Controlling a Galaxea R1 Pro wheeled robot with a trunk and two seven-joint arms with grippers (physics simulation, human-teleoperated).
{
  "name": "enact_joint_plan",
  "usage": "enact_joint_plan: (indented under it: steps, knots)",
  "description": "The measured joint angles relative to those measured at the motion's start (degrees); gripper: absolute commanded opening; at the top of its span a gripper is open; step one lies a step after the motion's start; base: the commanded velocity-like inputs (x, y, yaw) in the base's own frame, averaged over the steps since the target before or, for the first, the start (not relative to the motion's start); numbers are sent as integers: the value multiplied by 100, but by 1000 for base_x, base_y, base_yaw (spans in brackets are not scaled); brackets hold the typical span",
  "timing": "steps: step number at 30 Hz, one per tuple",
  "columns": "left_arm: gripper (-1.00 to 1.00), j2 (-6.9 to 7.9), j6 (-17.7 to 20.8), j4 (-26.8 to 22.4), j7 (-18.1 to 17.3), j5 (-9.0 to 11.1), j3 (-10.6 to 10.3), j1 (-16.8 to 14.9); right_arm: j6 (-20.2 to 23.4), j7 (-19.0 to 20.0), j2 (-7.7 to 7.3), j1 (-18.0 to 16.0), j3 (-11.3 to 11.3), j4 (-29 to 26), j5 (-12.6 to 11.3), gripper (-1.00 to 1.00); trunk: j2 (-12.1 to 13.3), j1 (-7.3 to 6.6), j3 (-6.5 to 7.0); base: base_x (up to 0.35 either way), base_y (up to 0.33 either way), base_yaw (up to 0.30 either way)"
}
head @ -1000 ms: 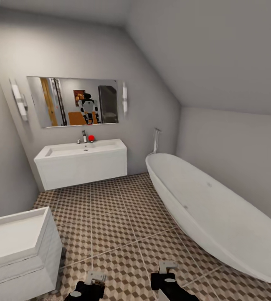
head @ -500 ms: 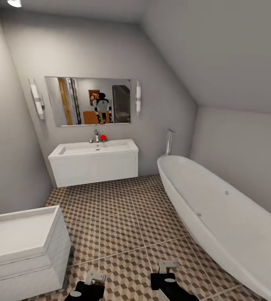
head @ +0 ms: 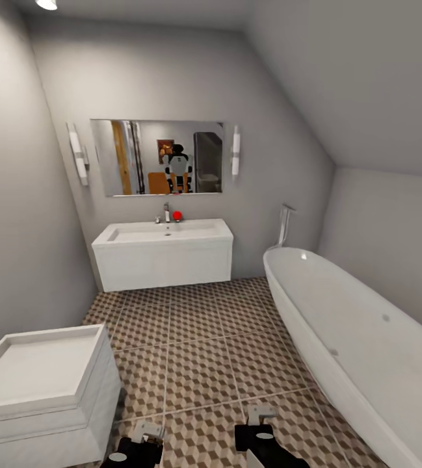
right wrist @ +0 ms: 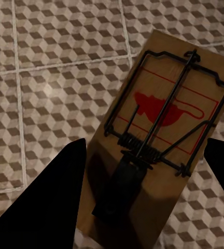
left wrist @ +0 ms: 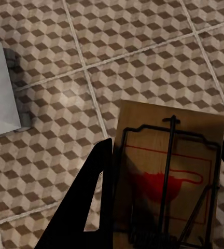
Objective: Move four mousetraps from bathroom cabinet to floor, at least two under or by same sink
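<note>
Between bathtub (head: 360, 338) and sink (head: 41, 383), bare bathroom floor (head: 204, 364)

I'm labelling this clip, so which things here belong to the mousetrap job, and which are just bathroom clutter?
Job:
- mousetrap in the left pincer
- mousetrap in the right pincer
- bathroom floor
- wall sink
- near sink

Just there:
- bathtub
- mirror
- red object by the faucet
</note>
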Motion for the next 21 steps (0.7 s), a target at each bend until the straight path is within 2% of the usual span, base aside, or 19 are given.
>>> enact_joint_plan:
  steps: [11,21]
  knots:
    - [-100,0,0,0,0,-4,0,0,0,-1,0,-2,-1,-6,6,-100,0,0,0,253,-118,9]
    - [-100,0,0,1,0,-4,0,0,-1,0,0,0,-4,-7,8,-100,0,-1,0,303,-28,1]
